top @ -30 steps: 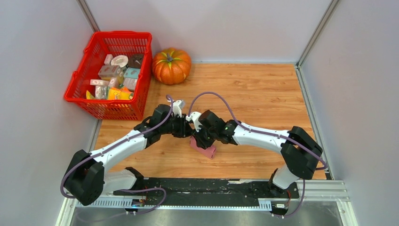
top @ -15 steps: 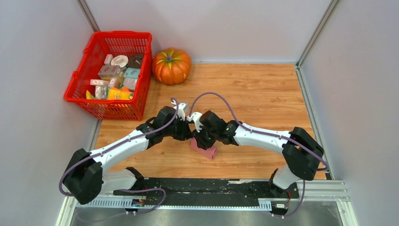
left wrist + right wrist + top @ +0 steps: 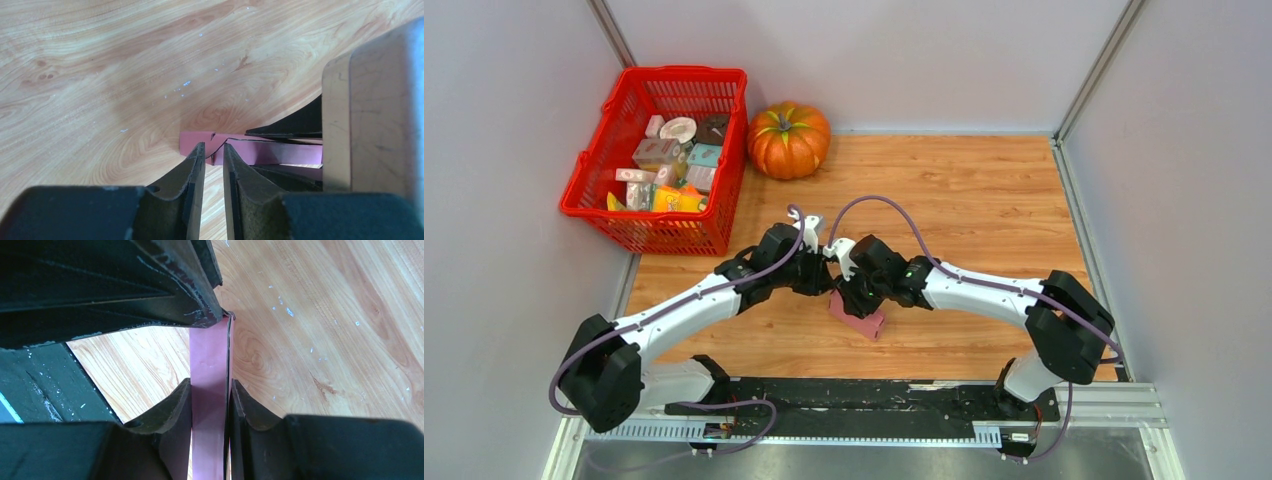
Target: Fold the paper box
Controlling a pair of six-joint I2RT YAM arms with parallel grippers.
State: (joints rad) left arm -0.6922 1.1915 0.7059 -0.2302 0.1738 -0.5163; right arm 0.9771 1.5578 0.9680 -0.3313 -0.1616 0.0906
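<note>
The pink paper box (image 3: 861, 320) is held partly folded above the wooden table, under both wrists. My right gripper (image 3: 210, 390) is shut on the whole narrow pink box (image 3: 209, 360), which runs up between its fingers. My left gripper (image 3: 214, 149) has its jaws only a narrow gap apart, with bare wood showing between them. Its tips are at the near end of the box (image 3: 192, 138), by a notch in the card. I cannot tell whether they touch it. From above, the left gripper (image 3: 822, 284) and the right gripper (image 3: 848, 298) meet tip to tip over the box.
A red basket (image 3: 589, 165) of small packaged goods stands at the back left. An orange pumpkin (image 3: 788, 139) sits beside it. Grey walls close in three sides of the table. The black base rail (image 3: 854, 400) runs along the near edge.
My left gripper has moved slightly right, closer to the box and the right gripper. The right gripper and the box have hardly moved.
</note>
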